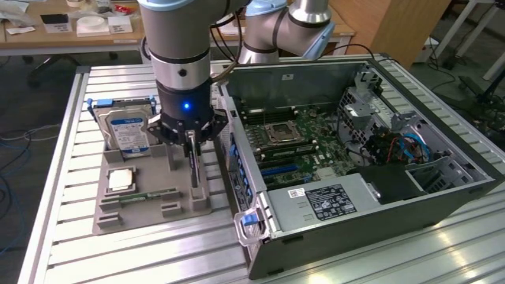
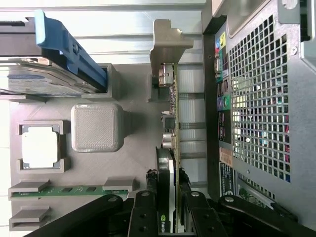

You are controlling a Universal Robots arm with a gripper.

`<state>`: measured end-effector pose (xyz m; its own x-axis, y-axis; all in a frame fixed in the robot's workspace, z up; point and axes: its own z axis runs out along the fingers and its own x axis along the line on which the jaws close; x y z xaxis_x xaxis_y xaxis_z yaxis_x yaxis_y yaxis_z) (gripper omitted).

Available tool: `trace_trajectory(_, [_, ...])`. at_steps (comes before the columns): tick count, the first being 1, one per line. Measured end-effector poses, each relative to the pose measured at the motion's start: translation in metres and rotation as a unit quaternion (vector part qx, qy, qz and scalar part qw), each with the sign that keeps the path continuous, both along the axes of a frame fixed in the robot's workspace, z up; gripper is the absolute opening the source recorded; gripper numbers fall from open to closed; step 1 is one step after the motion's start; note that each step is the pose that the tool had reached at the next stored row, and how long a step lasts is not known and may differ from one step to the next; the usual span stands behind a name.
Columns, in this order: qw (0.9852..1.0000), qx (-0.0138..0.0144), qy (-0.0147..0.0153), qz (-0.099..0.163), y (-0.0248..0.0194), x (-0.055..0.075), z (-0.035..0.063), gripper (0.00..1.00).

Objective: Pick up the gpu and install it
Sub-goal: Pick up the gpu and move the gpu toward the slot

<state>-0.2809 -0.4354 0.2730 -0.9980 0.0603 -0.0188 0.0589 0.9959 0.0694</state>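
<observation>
The gpu (image 1: 194, 173) is a thin black card standing on edge at the grey holder's (image 1: 150, 208) side nearest the computer case (image 1: 355, 195). My gripper (image 1: 191, 148) comes straight down onto its upper edge. In the wrist view the gpu (image 2: 170, 128) runs edge-on, with its silver end bracket (image 2: 168, 39) at the far end. The gripper (image 2: 166, 190) is shut on it, with one black finger (image 2: 144, 210) pressed against each face. Whether its lower edge still sits in the holder's slot cannot be told.
The holder also carries a silver hard drive (image 1: 126, 131) in a blue caddy, a square processor (image 1: 120, 178) and a green memory stick (image 1: 146, 195). The open case lies close beside it, motherboard (image 1: 292, 136) exposed. Its perforated rear panel (image 2: 256, 98) is right next to the card.
</observation>
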Motion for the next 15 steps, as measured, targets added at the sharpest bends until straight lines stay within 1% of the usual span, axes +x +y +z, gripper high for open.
trace_trajectory(9, [1.0000, 0.0002, 0.0000, 0.000, 0.0000, 0.000, 0.0266, 0.27])
trace_trajectory(15, [1.0000, 0.0003, 0.0000, 0.001, 0.0000, 0.000, 0.0427, 0.27])
